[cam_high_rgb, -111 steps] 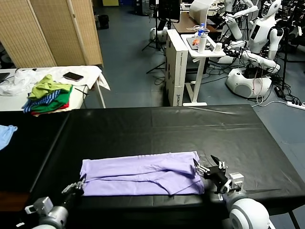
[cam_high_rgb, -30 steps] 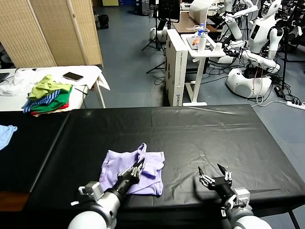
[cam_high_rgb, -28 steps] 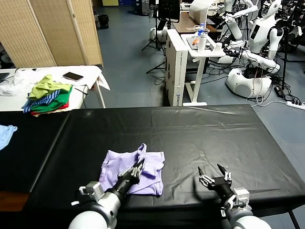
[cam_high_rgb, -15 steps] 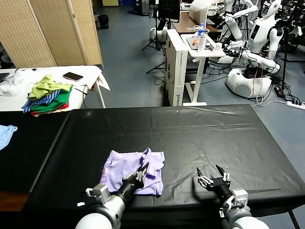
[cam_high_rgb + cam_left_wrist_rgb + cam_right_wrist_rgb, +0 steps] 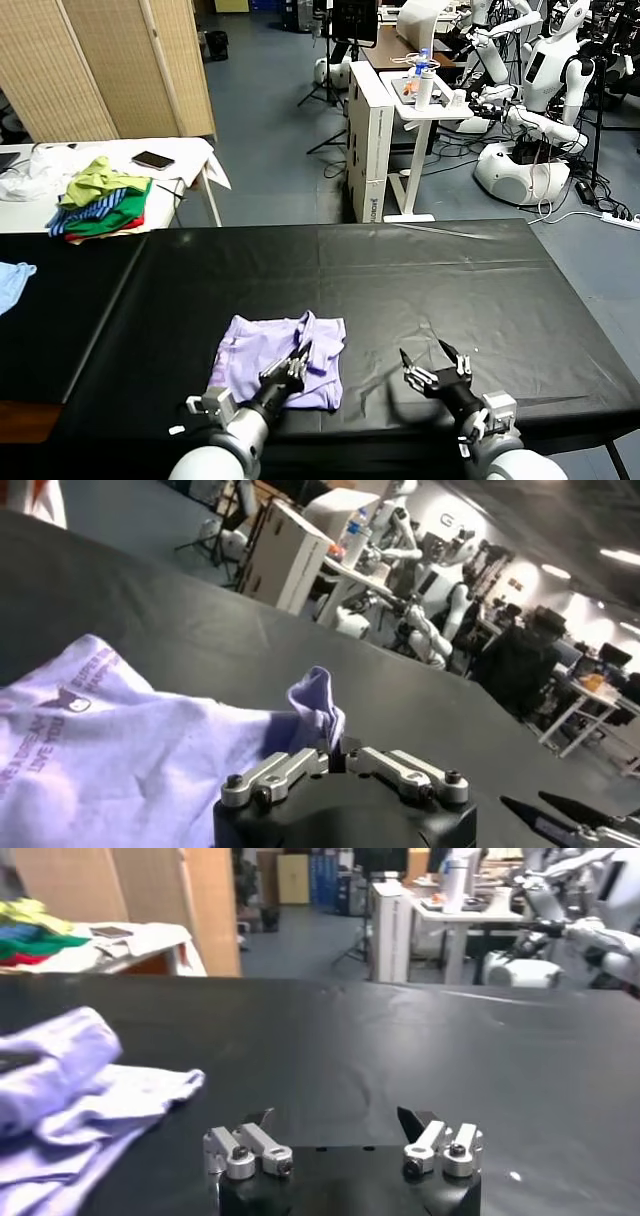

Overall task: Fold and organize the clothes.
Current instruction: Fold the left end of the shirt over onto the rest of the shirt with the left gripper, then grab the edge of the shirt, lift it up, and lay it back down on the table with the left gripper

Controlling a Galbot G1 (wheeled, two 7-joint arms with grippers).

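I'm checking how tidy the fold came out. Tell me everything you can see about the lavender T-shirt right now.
The lavender T-shirt lies folded into a compact, roughly square bundle on the black table, toward its near edge. It looks like soft, thin cotton, wrinkled, with one corner poking up at the far side. The left wrist view shows darker purple printed lettering on one face. The left tool reaches over it, fingers nearly closed on a raised fold. The right tool, open, is clear of it.
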